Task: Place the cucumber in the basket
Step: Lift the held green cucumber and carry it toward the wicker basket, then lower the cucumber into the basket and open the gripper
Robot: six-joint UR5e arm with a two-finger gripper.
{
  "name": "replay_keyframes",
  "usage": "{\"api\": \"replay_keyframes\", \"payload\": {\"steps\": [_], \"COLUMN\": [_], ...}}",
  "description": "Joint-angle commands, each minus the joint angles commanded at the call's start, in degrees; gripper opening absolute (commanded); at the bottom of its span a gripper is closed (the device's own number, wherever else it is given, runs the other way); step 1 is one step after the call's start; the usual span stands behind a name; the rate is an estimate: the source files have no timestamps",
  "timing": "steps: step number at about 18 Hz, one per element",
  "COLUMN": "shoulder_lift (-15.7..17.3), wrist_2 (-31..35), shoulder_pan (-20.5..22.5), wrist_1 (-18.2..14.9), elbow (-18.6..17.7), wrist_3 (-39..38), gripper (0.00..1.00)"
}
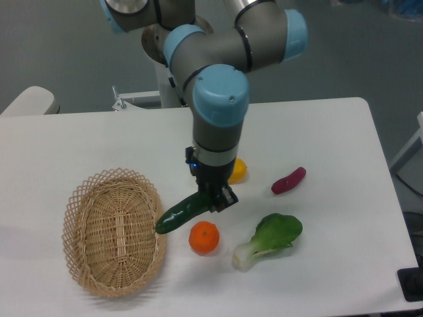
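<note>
Carrying cucumber (180, 214) toward wicker basket (99, 277): pincer (216, 197) clamping cucumber's right end, long body slanting down-left from pincer, free tip reaching basket's near rim. Judgement: keep height so tip is clearing lattice rim, bring pincer over basket centre before releasing. Orange (203, 237) sitting just below pincer, avoid brushing.

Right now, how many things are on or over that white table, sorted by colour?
Dark green: 1, the cucumber, held in the gripper
Light green: 1, the bok choy
Orange: 1, the orange fruit
Yellow: 1, the yellow item, partly hidden behind the arm
Purple-red: 1, the purple-red vegetable
Tan: 1, the basket
Total: 6
</note>
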Motion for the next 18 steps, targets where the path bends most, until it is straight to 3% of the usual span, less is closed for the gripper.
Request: {"api": "replay_keyframes", "payload": {"steps": [7,9,13,18], "shoulder_lift": [2.29,1.32,-2.45,-6.67], "wrist_2": [3.87,3.69,3.69,3.95], "shoulder_pan": [-6.5,-8.78,-13.36,-16.26], "wrist_1": [1.39,2.01,6.84,11.77], "elbow": [-8.43,-9.32,-9.5,-10.02], "wrist_3": [-19.86,-27.94,-41.57,-48.19], "gripper": [0.21,0.21,0.21,0.22]}}
